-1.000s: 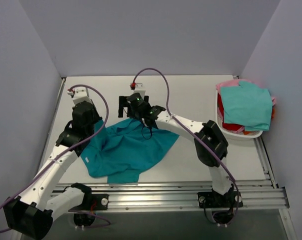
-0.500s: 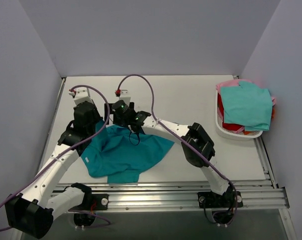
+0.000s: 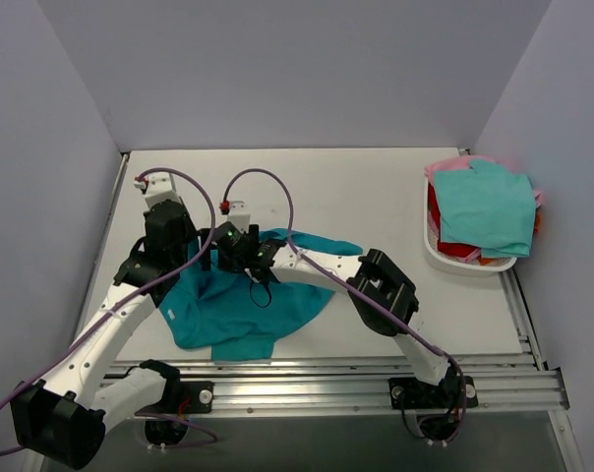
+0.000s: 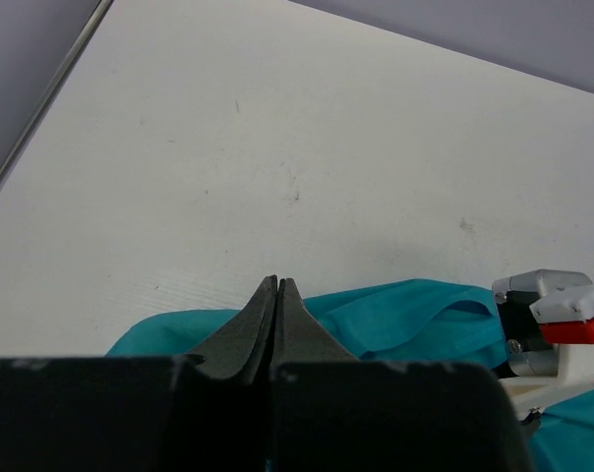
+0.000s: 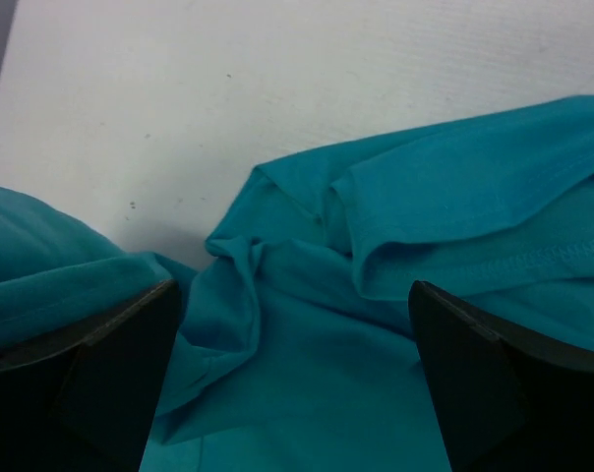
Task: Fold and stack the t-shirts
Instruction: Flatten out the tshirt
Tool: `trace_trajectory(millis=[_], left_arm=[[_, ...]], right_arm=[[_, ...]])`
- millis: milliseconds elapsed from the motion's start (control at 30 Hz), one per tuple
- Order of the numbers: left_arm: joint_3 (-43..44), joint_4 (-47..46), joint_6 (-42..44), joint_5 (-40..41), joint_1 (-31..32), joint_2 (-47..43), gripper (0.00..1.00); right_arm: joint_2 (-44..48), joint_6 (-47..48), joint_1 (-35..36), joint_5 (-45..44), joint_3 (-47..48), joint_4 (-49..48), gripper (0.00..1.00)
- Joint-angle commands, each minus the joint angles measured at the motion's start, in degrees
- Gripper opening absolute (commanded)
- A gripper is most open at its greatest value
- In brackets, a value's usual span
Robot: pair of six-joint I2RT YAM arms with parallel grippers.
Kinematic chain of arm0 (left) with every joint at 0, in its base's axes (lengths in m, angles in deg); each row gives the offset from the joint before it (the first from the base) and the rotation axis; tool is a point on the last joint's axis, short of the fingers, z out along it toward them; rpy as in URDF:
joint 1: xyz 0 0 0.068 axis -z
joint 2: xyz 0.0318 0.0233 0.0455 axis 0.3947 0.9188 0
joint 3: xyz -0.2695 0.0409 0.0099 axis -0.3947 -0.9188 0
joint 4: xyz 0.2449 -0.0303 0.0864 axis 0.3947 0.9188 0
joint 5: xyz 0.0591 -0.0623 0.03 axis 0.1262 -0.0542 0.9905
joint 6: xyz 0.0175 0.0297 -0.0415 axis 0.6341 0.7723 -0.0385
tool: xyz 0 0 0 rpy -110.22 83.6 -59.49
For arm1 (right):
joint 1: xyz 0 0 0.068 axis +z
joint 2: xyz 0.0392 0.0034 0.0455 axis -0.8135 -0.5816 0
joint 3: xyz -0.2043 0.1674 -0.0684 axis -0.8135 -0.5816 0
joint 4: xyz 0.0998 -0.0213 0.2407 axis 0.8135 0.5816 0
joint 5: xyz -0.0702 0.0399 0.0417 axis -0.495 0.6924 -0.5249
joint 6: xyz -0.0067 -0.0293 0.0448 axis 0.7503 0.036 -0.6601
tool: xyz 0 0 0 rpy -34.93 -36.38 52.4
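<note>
The deep teal-blue t-shirt [image 3: 243,307] lies crumpled on the left half of the table [image 3: 376,187], in front of my two arms. It is not flat. There are many folds, one part reaches out to the right, and a hem with its stitching shows in my right wrist view [image 5: 494,261].

My right gripper [image 5: 292,383] is low over the far left part of this shirt. Its fingers [image 5: 105,364] stand wide apart, with wrinkled teal cloth between them. Some cloth also lies over the left finger, but nothing is clamped.

My left gripper [image 4: 276,287] is just beside it, at the far left edge of the shirt. Its two fingers are pressed together, with no gap that I can see. The teal cloth [image 4: 395,310] lies right behind the tips. I cannot tell if a fold is pinched between them. In this wrist view a white and red part of my right arm [image 4: 558,307] shows at the right edge, close above the cloth.

Well apart, at the right edge of the table, stands a white basket [image 3: 432,244]. The other t-shirts are piled in it. A lighter aqua-green t-shirt [image 3: 486,208] is on top and hangs over the rim. A red t-shirt [image 3: 454,248] is under it, and a pink t-shirt [image 3: 443,167] shows at the far side.
</note>
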Motion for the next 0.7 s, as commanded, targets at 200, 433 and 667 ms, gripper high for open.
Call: trace_trajectory(millis=[200,433,667], left_arm=[[-0.59,-1.54,-0.54,0.66,-0.51,-2.51,0.02],[-0.68,-1.72,-0.63,0.40,-0.51,-2.16,0.02],[-0.86,-1.98,-0.54,0.57,-0.60,-2.33,0.02]], right_arm=[[0.19,-2.48,-1.51,-3.05,-5.05,-1.03,0.94],[-2.44,-2.57,-1.87,-2.09,-2.85,-1.39,0.93],[-5.96,-2.57,-1.87,-0.50,2.24,-0.86,0.90]])
